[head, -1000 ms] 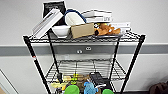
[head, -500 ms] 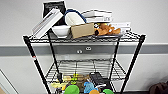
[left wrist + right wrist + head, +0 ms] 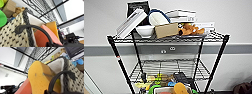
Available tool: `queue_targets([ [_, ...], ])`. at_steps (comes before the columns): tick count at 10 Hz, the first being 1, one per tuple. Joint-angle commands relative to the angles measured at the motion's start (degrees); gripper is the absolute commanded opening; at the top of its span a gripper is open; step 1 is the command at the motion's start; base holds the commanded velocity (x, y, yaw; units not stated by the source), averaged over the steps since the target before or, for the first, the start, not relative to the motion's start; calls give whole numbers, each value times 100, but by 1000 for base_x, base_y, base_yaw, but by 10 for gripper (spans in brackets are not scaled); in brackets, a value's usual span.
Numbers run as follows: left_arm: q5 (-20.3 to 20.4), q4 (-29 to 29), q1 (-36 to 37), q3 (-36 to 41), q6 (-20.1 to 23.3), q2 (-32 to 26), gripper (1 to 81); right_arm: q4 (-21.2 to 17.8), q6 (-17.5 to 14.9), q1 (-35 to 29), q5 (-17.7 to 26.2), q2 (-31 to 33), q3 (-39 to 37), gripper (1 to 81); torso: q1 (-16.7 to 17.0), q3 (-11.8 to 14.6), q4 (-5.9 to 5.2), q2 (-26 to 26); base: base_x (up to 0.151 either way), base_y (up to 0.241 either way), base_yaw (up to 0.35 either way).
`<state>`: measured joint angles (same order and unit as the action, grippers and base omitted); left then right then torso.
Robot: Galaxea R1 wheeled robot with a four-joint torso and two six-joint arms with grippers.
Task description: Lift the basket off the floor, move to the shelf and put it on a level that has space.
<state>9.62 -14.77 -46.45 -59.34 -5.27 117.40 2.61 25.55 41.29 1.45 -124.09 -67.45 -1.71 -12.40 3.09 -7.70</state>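
Two claws, left claw point(image 3: 53, 44) and right claw point(image 3: 50, 92), close by black loop handles; both nearly closed. Between them, small cream-white woven basket point(image 3: 11, 33) with dark braided rim, holding yellow and salmon foam pieces. Raised before tall black wire shelf point(image 3: 219, 57), below its bare middle grid level point(image 3: 166, 67). Top tier crowded: white bowl point(image 3: 144, 30), brown cardboard box point(image 3: 166, 30).

Black wire shelf point(image 3: 220, 53) is standing against a pale wall. Its top tier is carrying stacked books point(image 3: 131, 22), a white bowl point(image 3: 144, 31), a brown cardboard box point(image 3: 166, 30) and an orange soft toy point(image 3: 192, 29). Middle level point(image 3: 166, 67) is lying bare. Jaws nearly closed.
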Motion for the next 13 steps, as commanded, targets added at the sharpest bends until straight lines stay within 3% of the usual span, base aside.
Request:
queue_targets([
  [1, -109, 115, 966, 740, -36, -392, 10, -208, 20, -1003, -92, 329, 682, 10, 0, 0, 0, 0, 0, 0, 0],
  [6, -109, 115, 1414, 1346, -71, -840, 10, -542, 29, -1539, 110, 795, 1288, 10, 0, 0, 0, 0, 0, 0, 0],
  [13, -188, -465, 2319, 1882, -71, -1227, 10, -1113, 29, -2427, 356, 1235, 1886, 10, 0, 0, 0, 0, 0, 0, 0],
])
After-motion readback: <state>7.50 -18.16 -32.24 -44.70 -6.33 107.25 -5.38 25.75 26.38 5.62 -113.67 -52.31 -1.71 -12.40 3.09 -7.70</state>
